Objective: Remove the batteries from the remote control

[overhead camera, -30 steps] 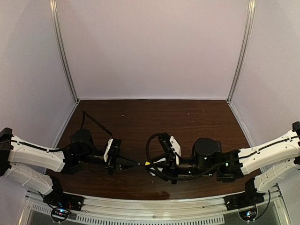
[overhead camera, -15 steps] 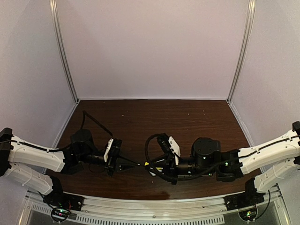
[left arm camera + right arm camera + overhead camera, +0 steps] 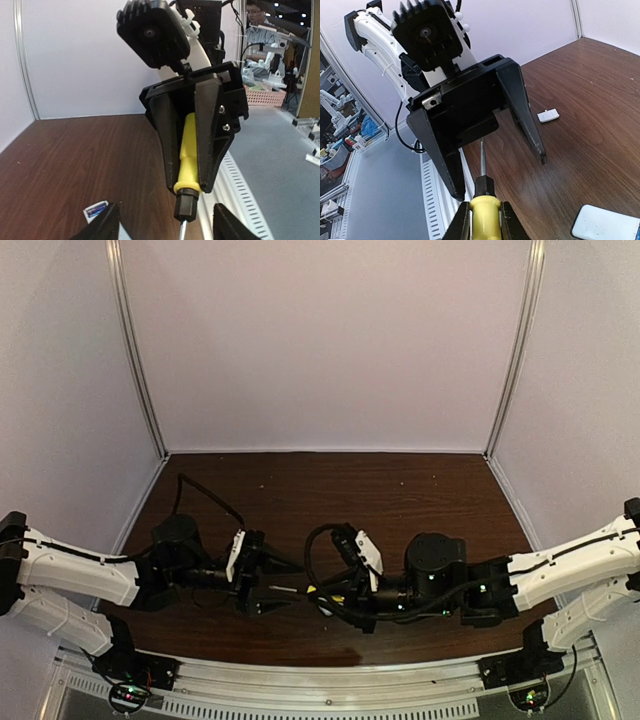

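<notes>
My right end effector was clenched on the smooth yellow handle of a screwdriver. Its thin steel shaft pointed between the spread, black, wedge-shaped fingers of my left end effector, which gripped nothing. The remote control, a flat white plastic bar with rounded corners, lay on the dark wood-grain worktop near the tools, one slim dark blue-purple battery showing in it, with a small white square cover lying apart from it.
</notes>
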`<move>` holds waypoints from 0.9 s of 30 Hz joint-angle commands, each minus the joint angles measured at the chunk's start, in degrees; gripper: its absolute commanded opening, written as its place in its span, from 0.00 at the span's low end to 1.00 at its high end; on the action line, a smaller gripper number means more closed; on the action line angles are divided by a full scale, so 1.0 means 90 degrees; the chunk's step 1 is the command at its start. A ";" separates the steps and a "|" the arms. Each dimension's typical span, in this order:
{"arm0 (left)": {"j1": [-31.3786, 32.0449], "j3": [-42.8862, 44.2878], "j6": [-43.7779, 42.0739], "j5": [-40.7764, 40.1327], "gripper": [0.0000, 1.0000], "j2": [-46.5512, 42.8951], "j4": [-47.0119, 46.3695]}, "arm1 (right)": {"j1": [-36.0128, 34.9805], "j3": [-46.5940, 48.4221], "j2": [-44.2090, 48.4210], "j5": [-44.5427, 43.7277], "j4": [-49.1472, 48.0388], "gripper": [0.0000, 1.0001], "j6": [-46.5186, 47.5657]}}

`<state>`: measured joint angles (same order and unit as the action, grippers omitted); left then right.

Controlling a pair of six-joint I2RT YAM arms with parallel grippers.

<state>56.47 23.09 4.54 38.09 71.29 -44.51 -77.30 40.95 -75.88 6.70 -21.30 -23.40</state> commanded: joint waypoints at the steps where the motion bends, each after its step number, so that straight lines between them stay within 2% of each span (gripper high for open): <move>1: 0.0024 0.0147 -0.0131 -0.0585 0.75 -0.0024 0.0013 | -0.0023 0.0079 0.0261 -0.0668 0.0642 0.00 -0.0210; 7: 0.0025 0.0070 -0.0255 -0.1594 0.97 -0.0074 0.0166 | 0.0026 -0.0090 0.0731 -0.1802 0.1458 0.00 -0.0456; 16: 0.0020 -0.0091 -0.0323 -0.3412 0.97 -0.0086 0.0220 | 0.0277 -0.0491 0.1447 -0.2338 0.2015 0.00 -0.0670; 22: 0.0023 0.0125 -0.0351 -0.3790 0.97 0.0556 0.0274 | 0.0291 -0.0435 0.1790 -0.2565 0.2640 0.00 -0.0734; 27: 0.0010 0.0262 -0.0439 -0.3737 0.97 0.1150 0.0153 | 0.0293 -0.0345 0.2229 -0.2852 0.3360 0.00 -0.0784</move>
<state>56.47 23.16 1.87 5.93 78.32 -41.95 -74.85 37.26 -58.96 -14.98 2.13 -29.36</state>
